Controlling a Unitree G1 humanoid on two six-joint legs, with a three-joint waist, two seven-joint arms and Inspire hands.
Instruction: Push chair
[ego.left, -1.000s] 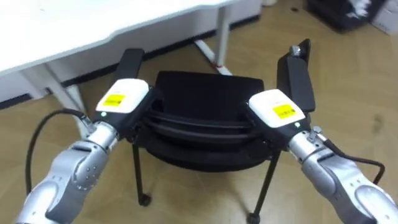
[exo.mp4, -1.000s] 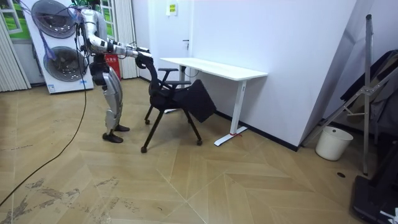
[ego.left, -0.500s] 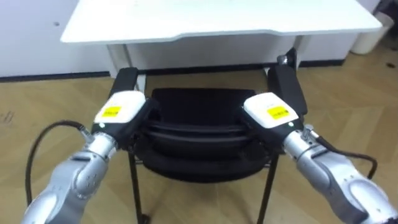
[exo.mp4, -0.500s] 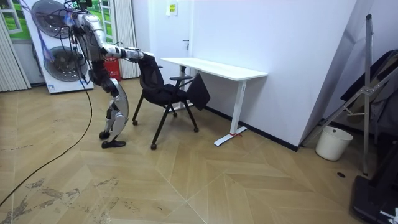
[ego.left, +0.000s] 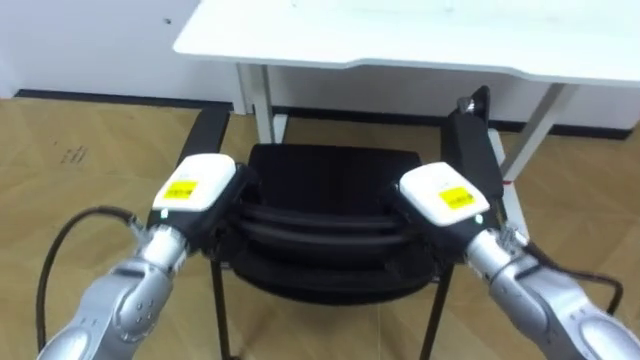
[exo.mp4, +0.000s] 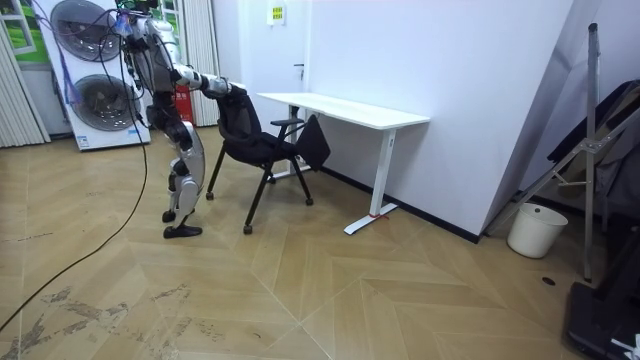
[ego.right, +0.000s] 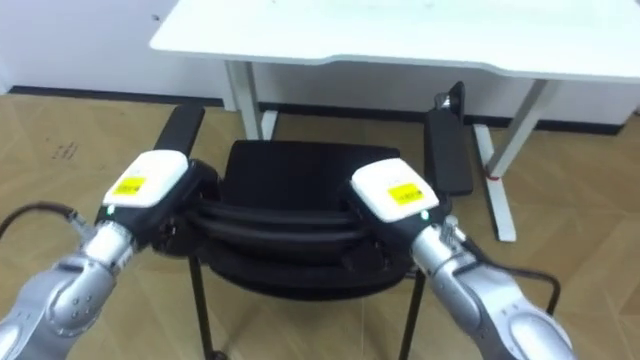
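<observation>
The chair (ego.left: 335, 170) sits in the centre of the left eye view with its black seat facing a white tabletop (ego.left: 400, 40) that runs across the top of the frame. Its front edge is near the desk but not yet under it. The left robot hand (ego.left: 195, 185) rests at the left end of the backrest's top rail, left of centre. The right robot hand (ego.left: 445, 195) rests at the right end, right of centre. Both are laid against the rail, backs up. I cannot tell how far either is closed, or whether it clasps the rail or only presses on it, because the rail hides the undersides. The two armrests (ego.left: 475, 150) stand out beyond the hands, toward the desk. In the room view the robot stands on the wooden floor (exo.mp4: 300, 300) at the left of the frame, upright with both arms stretched out to the chair's back. The chair looks light and stiff: a thin dark frame on slender legs. The leg ends may carry small castors, though they are too small to be sure. A push this high on the back could tip or swivel it rather than slide it. The two ends of the top rail seem the right hold, with equal pressure on both sides so the seat goes in square between the desk legs.
</observation>
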